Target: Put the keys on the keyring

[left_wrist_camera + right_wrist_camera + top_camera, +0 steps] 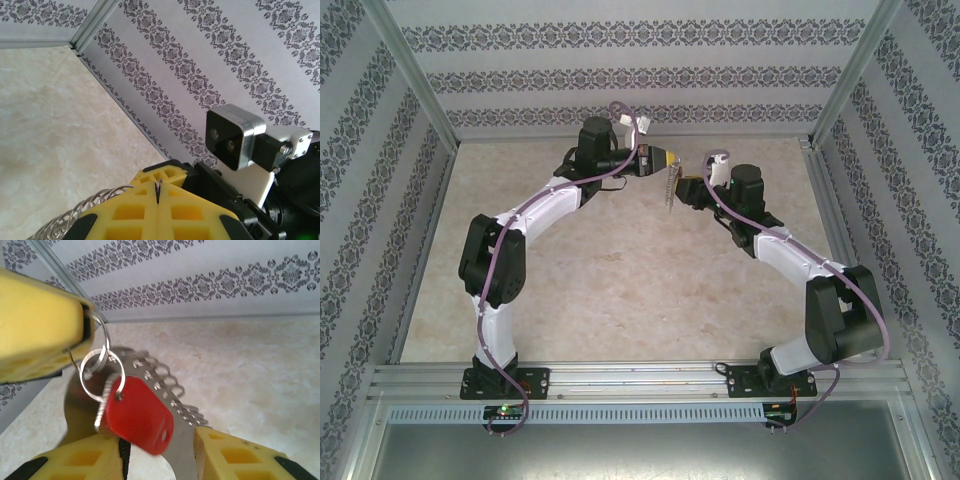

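The keyring (670,192) hangs in the air between the two grippers at the back middle of the table. My left gripper (663,160) is shut on its thin wire loop; the wire shows pinched between the yellow fingertips (157,187), with the coil of small rings (70,217) beside them. In the right wrist view, the key with the red head (137,415) dangles, blurred, from a small split ring (102,372) linked to that loop. Behind it runs the keyring's slotted metal strip (150,371). My right gripper (160,460) is open, with the key and strip between its fingers.
The marble-patterned table (620,290) lies well below the grippers. Patterned walls (640,70) and aluminium posts close in the back and sides. The right arm's wrist camera (235,135) sits close in front of the left gripper.
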{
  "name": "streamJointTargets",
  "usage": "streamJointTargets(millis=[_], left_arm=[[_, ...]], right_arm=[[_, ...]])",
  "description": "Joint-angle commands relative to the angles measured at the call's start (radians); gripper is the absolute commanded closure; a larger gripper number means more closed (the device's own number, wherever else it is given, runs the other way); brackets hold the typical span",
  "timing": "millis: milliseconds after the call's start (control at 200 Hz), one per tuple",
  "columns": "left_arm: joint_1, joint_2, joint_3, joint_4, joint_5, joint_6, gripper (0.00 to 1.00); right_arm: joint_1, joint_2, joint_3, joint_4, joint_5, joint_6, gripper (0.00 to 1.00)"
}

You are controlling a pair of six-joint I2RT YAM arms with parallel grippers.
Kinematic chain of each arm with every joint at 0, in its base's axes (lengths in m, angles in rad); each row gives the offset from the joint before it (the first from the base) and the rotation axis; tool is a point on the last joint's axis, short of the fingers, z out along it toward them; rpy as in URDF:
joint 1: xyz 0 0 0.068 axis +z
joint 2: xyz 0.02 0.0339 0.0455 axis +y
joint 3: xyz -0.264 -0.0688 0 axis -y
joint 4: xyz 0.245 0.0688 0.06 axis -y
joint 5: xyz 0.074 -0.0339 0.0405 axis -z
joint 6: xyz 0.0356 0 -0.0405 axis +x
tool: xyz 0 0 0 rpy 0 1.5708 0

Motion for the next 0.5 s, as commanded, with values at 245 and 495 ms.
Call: streamJointTargets(millis=[245, 495], left_arm=[[-0.018, -0.030, 0.027, 0.017, 0.018, 0.020, 1.00], [-0.019, -0.032, 0.014, 0.060, 0.001, 0.020, 1.00]], right_arm=[[0.010, 0.012, 0.025, 0.017, -0.019, -0.029, 0.95], [0.027, -0.001, 0.004, 0.001, -0.068, -0.034, 1.00]])
